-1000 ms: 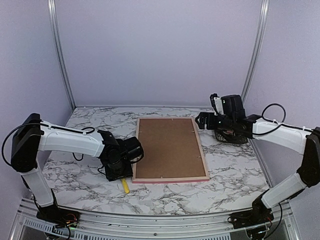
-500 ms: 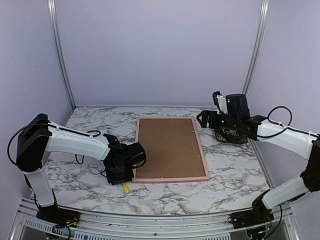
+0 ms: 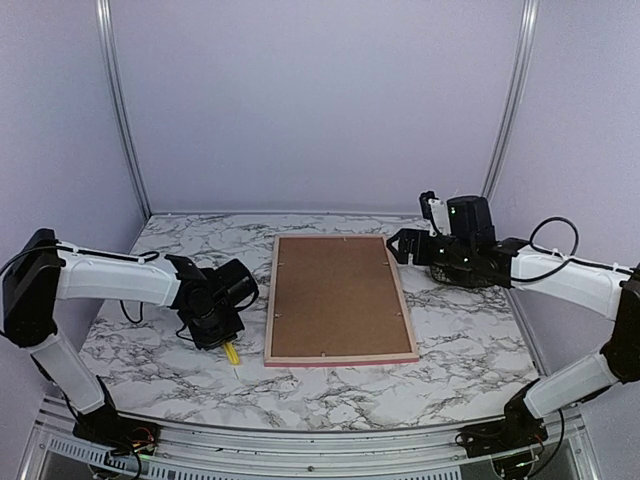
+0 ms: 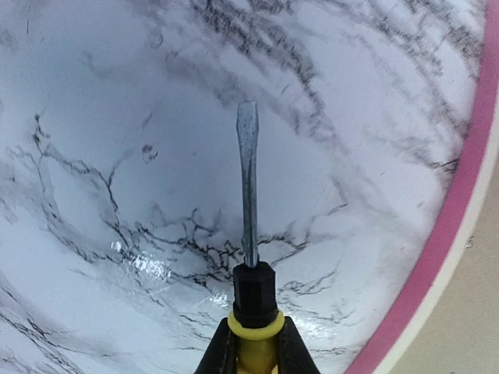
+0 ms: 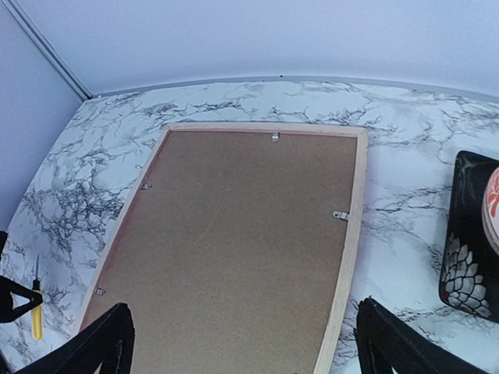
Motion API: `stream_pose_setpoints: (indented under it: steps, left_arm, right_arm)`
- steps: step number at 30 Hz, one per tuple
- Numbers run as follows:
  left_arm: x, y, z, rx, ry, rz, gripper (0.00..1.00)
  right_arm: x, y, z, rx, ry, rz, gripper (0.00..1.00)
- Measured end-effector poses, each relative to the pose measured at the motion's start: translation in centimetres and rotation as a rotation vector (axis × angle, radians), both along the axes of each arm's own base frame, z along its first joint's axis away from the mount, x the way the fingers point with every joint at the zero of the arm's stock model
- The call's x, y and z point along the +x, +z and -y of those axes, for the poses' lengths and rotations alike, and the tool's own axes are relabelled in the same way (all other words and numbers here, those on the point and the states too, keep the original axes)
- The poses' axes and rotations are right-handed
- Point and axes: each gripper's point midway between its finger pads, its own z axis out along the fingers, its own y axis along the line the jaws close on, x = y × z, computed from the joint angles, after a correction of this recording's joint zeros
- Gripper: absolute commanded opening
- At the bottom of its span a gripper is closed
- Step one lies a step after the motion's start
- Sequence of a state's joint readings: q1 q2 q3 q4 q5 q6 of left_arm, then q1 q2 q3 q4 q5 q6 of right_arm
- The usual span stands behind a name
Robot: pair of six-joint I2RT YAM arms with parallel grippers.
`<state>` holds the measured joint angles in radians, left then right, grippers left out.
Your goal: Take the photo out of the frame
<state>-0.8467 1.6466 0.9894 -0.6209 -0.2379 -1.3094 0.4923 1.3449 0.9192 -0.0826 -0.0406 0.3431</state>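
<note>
The pink frame (image 3: 342,359) is laid face down on the marble table (image 3: 470,330), with its brown backing board (image 3: 335,295) uppermost; the photo cannot be seen. The left gripper (image 4: 255,352) is clamped on the yellow handle of a flat-blade screwdriver (image 4: 248,187), just left of the frame's near left corner and apart from it. The right gripper (image 5: 245,339) is held spread wide high above the frame's right side.

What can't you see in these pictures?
- Photo: hidden in every view under the backing board of the face-down frame.
- Handle of the screwdriver: cut off by the left wrist view's bottom edge, partly covered by the left gripper from above.
- Dark patterned thing: cut off at the right wrist view's edge.
</note>
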Motion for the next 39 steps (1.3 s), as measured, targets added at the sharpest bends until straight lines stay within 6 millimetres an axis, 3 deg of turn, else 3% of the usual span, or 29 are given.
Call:
stream_pose_setpoints:
  steps: [5,8,12,18,23,30,39]
  left_arm:
    - [4.4,5.4,-0.4,-0.125,0.036,0.147,0.00]
    - [7.4,9.1,0.8,-0.228,0.042,0.241,0.00]
    - [9.3,11.6,2.8,-0.362,0.047,0.304,0.00]
    - [10.6,13.1,5.6,-0.547,0.087,0.325,0.00]
    - [11.2,13.4,7.1,-0.633,0.113,0.318,0.00]
    - [11.1,13.1,8.5,-0.688,0.116,0.281,0.00]
    - [10.8,13.5,9.7,-0.732,0.110,0.275,0.00]
  right_arm:
    - [-0.7,1.4,-4.1,0.032,0.102,0.042,0.98]
    - [-1.3,2.8,-7.1,0.062,0.172,0.080,0.96]
    - [-3.2,3.8,-11.8,0.095,0.274,0.121,0.94]
    - [-5.6,4.2,-17.5,0.121,0.393,0.166,0.87]
    - [-6.7,2.6,-20.9,0.093,0.456,0.167,0.82]
    - [-7.4,0.8,-23.9,0.020,0.487,0.196,0.67]
    - [-5.6,-0.9,-25.3,-0.032,0.443,0.212,0.51]
